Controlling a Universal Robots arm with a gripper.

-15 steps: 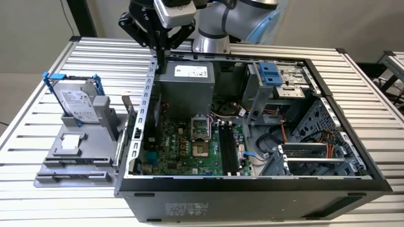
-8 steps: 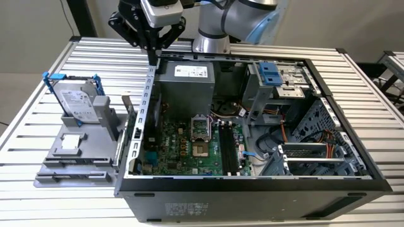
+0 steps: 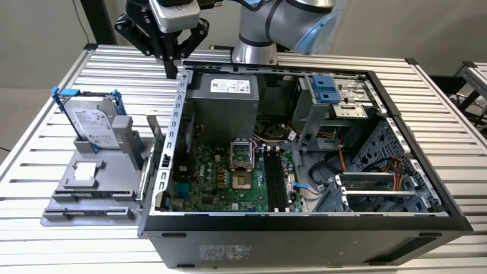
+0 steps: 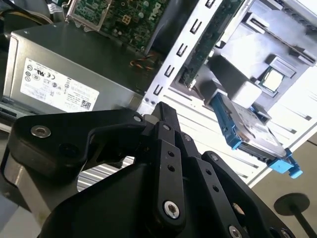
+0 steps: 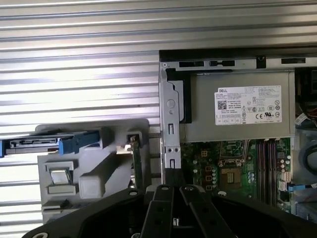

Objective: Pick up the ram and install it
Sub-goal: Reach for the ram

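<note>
**Status: claw empty, ram in its holder**

1. Toward the exterior view's left edge of the table (image 3: 31,149) I see a grey holder (image 3: 91,194). A hard drive (image 3: 95,123) in a blue bracket stands upright at the holder's far end.
2. In the exterior view I see the ram (image 5: 136,166) standing on its long edge in the holder. It sits at the holder's front end and runs crosswise to the case wall. Nothing is gripping it.
3. The claw (image 3: 170,71) hangs above the table near its far edge, just beside the far left corner of the case (image 3: 304,225). It is well above the ram. Its fingers are drawn narrow, tips together, with nothing between them.
4. The open case fills the middle and right of the table. Inside I see the power supply (image 3: 228,100) at the far end and the motherboard (image 3: 220,182) nearer the front edge.
5. The long black slots (image 3: 275,180) lie along the motherboard's right side.
</note>
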